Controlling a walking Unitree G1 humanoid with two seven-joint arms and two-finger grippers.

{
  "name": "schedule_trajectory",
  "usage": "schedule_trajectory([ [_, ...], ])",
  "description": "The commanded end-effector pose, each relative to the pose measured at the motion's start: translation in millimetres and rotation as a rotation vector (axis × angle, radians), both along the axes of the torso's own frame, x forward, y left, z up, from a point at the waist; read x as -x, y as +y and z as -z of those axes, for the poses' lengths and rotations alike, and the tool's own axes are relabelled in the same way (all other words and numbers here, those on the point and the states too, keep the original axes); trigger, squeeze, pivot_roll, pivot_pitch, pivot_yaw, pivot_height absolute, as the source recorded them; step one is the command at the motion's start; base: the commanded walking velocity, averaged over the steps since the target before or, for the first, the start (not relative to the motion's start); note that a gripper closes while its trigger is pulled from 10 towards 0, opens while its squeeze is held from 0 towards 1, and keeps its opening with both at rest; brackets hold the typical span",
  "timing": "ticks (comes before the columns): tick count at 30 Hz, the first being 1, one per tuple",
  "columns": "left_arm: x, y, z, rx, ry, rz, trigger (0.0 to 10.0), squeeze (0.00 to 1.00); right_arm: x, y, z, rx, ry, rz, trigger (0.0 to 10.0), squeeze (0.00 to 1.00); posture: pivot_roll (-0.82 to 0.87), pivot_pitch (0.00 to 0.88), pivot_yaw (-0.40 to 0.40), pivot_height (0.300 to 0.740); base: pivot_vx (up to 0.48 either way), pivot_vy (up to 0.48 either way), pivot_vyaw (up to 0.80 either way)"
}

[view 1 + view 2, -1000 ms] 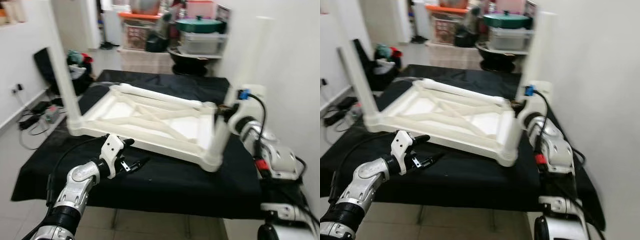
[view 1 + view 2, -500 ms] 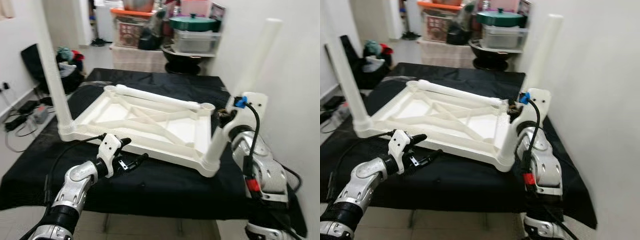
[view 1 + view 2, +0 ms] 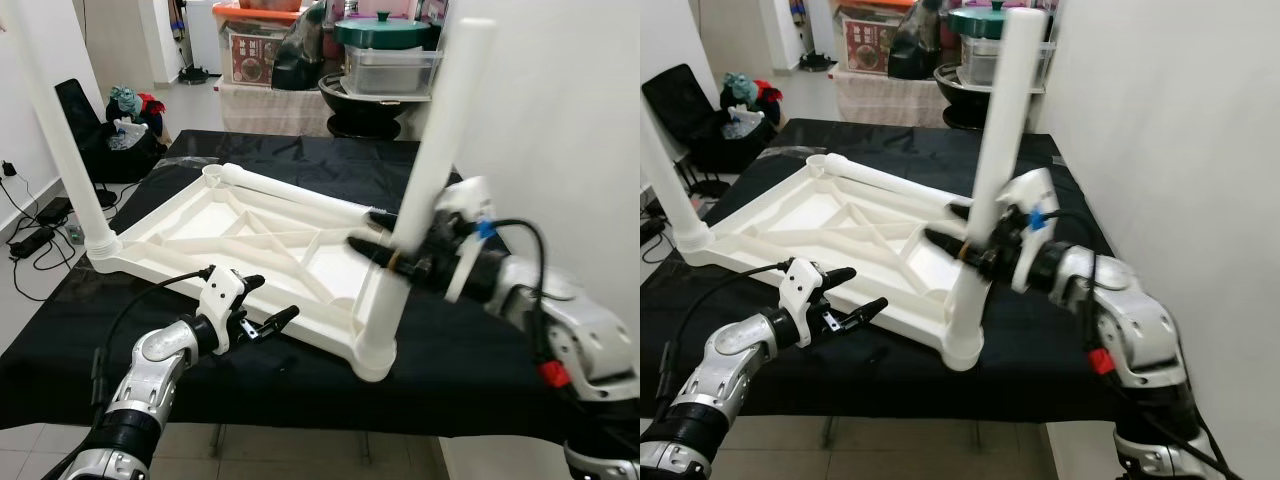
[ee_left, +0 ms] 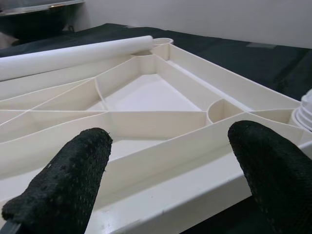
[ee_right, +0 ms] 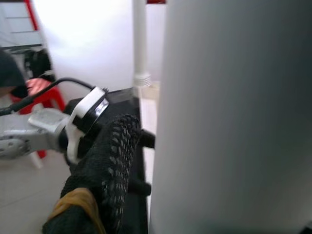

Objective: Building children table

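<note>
No legible txt, labels, brands or nos. anywhere; background box markings too blurred.

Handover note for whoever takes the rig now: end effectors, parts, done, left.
Right end effector: fingers on either side of the near-right leg, which stands in its corner socket.
Left end effector: open, empty, at the near edge of the upside-down tabletop on the black cloth.
Done: near-left leg and near-right leg upright.
Left: a loose leg lies along the far edge; far-left socket is empty.
</note>
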State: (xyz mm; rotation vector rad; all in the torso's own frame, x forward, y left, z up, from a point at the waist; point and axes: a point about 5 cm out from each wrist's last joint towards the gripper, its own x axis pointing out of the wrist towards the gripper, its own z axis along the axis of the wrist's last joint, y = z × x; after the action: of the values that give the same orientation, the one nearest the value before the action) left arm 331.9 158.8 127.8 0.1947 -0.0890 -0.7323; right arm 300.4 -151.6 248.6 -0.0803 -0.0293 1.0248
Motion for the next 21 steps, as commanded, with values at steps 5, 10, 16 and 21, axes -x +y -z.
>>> schedule_trajectory([
  [5,1.5,2.1,3.0,-0.008,0.016,0.002,10.0,0.0,-15.5,-4.5,10.3,-0.006,0.062,0.103,0.0,0.0,0.06,0.0,-0.062,0.74,0.0,0.0,0.0],
  [10,0.7,2.2,2.5,-0.012,0.016,0.003,10.0,0.0,-49.8,-39.7,24.3,0.029,0.096,0.589,0.0,0.0,0.06,0.0,-0.059,0.74,0.0,0.0,0.0],
  [16,0.9,-1.3,2.9,-0.01,0.015,0.007,10.0,0.0,-52.3,-104.0,40.6,-0.085,0.11,1.202,0.0,0.0,0.05,0.0,-0.053,0.74,0.0,0.0,0.0],
  [21,0.4,-0.6,3.4,-0.012,0.014,-0.002,10.0,0.0,-42.8,-86.2,68.4,-0.078,0.21,1.179,0.0,0.0,0.04,0.0,-0.046,0.74,0.0,0.0,0.0],
])
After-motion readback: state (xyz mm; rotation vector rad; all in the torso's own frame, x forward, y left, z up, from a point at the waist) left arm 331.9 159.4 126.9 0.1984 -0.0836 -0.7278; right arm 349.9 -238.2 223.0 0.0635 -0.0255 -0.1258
